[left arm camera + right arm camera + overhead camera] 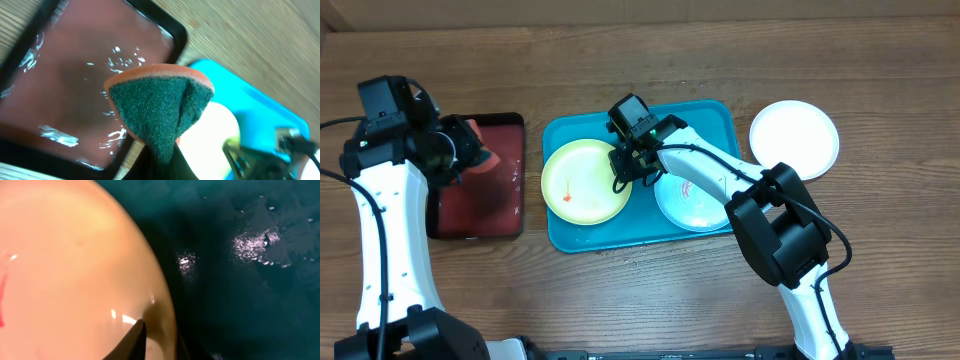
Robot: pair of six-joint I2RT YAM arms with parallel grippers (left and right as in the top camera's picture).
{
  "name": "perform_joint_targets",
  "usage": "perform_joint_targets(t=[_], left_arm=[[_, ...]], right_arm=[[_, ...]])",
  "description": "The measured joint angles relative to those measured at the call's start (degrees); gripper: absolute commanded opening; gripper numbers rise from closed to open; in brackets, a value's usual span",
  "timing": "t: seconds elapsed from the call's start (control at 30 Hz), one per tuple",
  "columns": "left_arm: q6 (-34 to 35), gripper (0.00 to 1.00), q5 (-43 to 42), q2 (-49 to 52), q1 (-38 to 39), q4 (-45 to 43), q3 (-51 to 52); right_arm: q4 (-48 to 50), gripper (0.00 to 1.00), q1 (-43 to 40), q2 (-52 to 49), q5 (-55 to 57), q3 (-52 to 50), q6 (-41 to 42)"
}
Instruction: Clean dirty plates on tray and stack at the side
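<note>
From above, the teal tray (710,112) carries a smeared yellow-green plate (582,180) and a pale blue plate (688,208); a white plate (794,138) sits beside it on the worktop (620,50).

The left wrist camera shows the left fingers (162,162) pinching a sponge (160,110) over a wet red tray (75,75).

Seen from the right wrist, the right fingers (136,339) are set narrow and are closing on the yellow-green plate's rim.

1. Tray (565,236): teal-blue, plain.
2. Yellow-green plate (585,175): one small red smear near its lower left.
3. Pale blue plate (692,210): one small red mark.
4. White plate (794,140): plain.
5. Smaller tray (485,205): dark red, black rim, glinting wet patches.
6. Sponge (160,115): orange body, dark green scouring face.
7. Table (620,50): brown wood grain.
</note>
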State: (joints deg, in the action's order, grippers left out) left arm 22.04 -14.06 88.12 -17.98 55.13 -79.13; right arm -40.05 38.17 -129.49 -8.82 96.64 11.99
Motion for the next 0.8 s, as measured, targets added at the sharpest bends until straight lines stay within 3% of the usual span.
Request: perform_joint_targets(t=[0.27,0.33,0.43,0.67,0.8], left_arm=[[0.0,0.04,-2.3,5.7,9.7,-2.5,4.4],[0.0,0.04,-2.5,8.2,12.6,-3.2,5.0],[0.0,0.04,-2.7,11.6,16.2,-4.3,5.3],[0.0,0.04,-2.9,17.9,22.4,-7.0,5.4],[0.0,0.04,-2.9,19.7,23.9,-7.8,5.4]], right_arm=[[-0.1,0.13,0.0,0.0,-0.5,-0.2,0.0],[-0.1,0.06,0.0,0.0,-0.9,-0.2,0.0],[-0.3,0.04,0.0,0.0,-1.5,-0.2,0.4],[-4.0,0.05,0.0,0.0,-0.3,0.7,2.9],[-6.1,0.12,0.2,0.0,2.5,1.3,4.7]])
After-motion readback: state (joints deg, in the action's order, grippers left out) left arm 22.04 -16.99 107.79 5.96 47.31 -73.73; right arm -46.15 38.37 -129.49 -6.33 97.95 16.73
